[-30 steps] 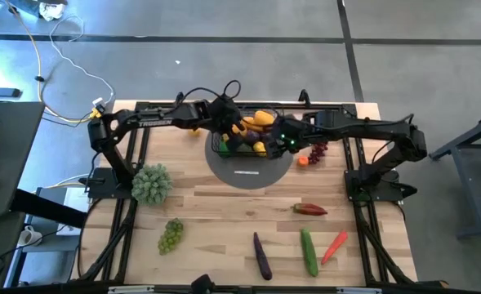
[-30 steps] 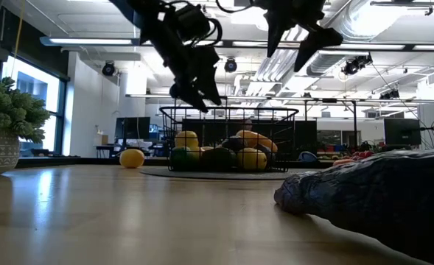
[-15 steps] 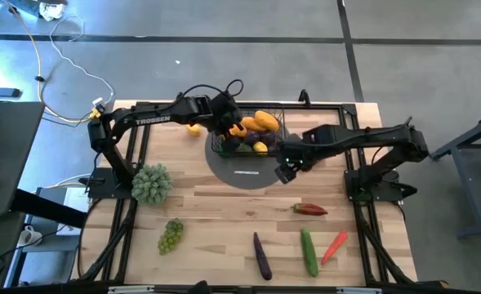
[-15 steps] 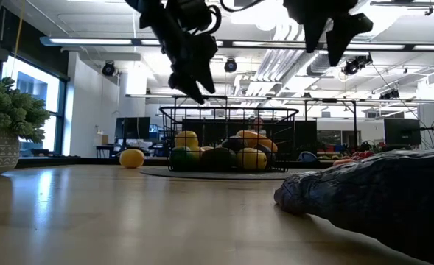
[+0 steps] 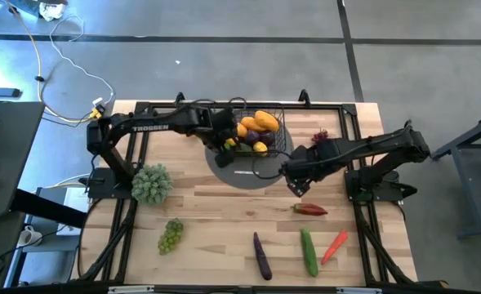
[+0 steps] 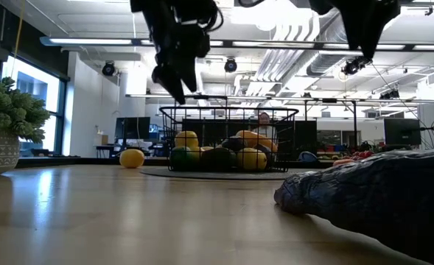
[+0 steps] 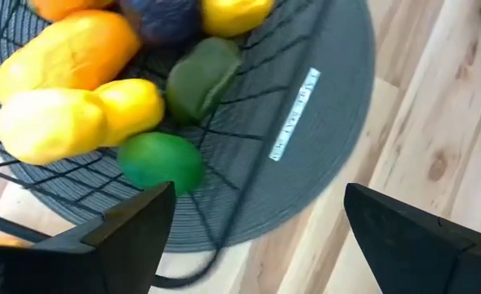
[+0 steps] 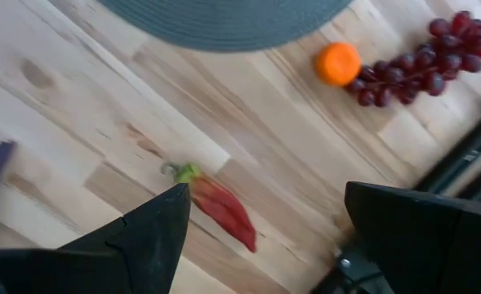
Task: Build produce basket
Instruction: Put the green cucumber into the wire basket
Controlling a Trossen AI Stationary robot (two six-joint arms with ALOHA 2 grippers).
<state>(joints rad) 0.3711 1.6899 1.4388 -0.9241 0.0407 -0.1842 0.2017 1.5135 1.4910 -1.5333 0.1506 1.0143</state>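
The black wire basket (image 5: 256,133) stands on a round grey disc (image 5: 248,170) at the table's far middle. It holds produce: yellow lemons, an orange piece (image 7: 69,49), green pieces (image 7: 160,160) and a dark purple one. My left gripper (image 7: 256,245) hangs open above the basket's left near corner (image 5: 225,144), slanting down, touching nothing. My right gripper (image 8: 260,237) is open and points down over bare wood (image 5: 296,181), just beyond a red pepper (image 8: 222,212), with nothing between its fingers.
Loose produce lies on the table: purple grapes (image 8: 424,61) and a small orange (image 8: 338,63) right of the disc, green grapes (image 5: 171,235), an aubergine (image 5: 261,255), a cucumber (image 5: 308,251), a thin red piece (image 5: 334,247) and a lemon (image 6: 131,157). A potted plant (image 5: 150,184) stands left.
My left gripper has moved above the basket toward the table's near edge, staying at about the same height. My right gripper has swung from the basket's right side toward the near edge, over the wood by the red pepper. Both have stayed open.
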